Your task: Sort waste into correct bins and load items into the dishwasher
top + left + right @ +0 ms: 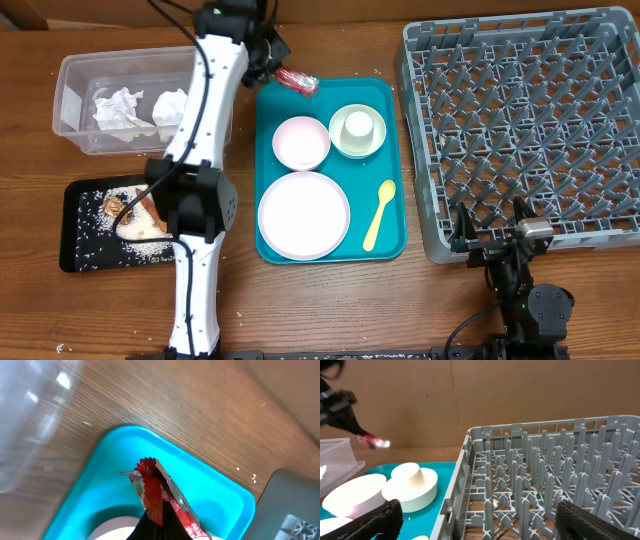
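My left gripper [276, 70] is shut on a small red wrapper [297, 82], holding it just above the far left corner of the teal tray [392, 100]. In the left wrist view the wrapper [152, 487] sticks out from between the black fingertips [150, 527]. A clear tub [72, 95] at the far left holds two crumpled napkins [120, 108]. The black tray [82, 205] carries rice grains and a brown lump [125, 208]. My right gripper [495, 238] stands open at the front edge of the grey dish rack [530, 120], with nothing between its fingers.
On the teal tray lie a round plate [303, 214], a pink bowl [300, 141], a pale bowl with a white cup [358, 126] in it, and a yellow spoon [379, 213]. My left arm stretches across the black tray and the tub's right end.
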You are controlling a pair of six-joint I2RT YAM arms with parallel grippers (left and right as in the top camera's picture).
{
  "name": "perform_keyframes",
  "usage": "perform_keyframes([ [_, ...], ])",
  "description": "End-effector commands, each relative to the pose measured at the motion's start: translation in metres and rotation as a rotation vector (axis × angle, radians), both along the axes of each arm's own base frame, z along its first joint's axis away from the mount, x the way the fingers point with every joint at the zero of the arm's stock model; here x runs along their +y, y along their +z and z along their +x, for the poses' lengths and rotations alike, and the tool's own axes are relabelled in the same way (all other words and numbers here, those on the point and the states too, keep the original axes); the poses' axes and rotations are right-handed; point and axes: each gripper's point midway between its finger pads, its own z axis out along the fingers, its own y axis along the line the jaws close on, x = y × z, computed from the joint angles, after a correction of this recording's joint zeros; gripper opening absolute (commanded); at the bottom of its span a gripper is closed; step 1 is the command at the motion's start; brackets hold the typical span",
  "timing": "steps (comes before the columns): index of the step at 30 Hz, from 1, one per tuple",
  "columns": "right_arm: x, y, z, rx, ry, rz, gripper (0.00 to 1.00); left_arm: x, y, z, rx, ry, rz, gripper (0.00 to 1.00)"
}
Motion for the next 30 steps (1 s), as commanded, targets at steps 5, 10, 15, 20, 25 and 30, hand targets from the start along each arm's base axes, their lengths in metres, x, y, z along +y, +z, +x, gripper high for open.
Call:
perform_keyframes([
  [5, -0.002, -0.002, 0.000, -0.003, -0.010, 0.000, 1.00, 0.115, 0.096, -0.019, -0.143, 0.212, 0.248, 0.04],
  [10, -0.002, -0.002, 0.000, -0.003, -0.010, 0.000, 1.00, 0.182, 0.091, -0.029, -0.097, 0.336, 0.265, 0.06],
  [15, -0.002, -0.002, 0.000, -0.003, -0.010, 0.000, 1.00, 0.230, 0.086, -0.038, -0.073, 0.420, 0.241, 0.40],
  [20, -0.002, -0.002, 0.000, -0.003, -0.009, 0.000, 1.00, 0.254, 0.080, -0.053, -0.023, 0.460, 0.181, 1.00],
  [25, -0.002, -0.002, 0.000, -0.003, -0.010, 0.000, 1.00, 0.259, 0.073, -0.070, 0.043, 0.471, 0.182, 1.00],
  [30, -0.002, -0.002, 0.000, -0.003, -0.010, 0.000, 1.00, 0.258, 0.070, -0.078, 0.081, 0.470, 0.186, 1.00],
])
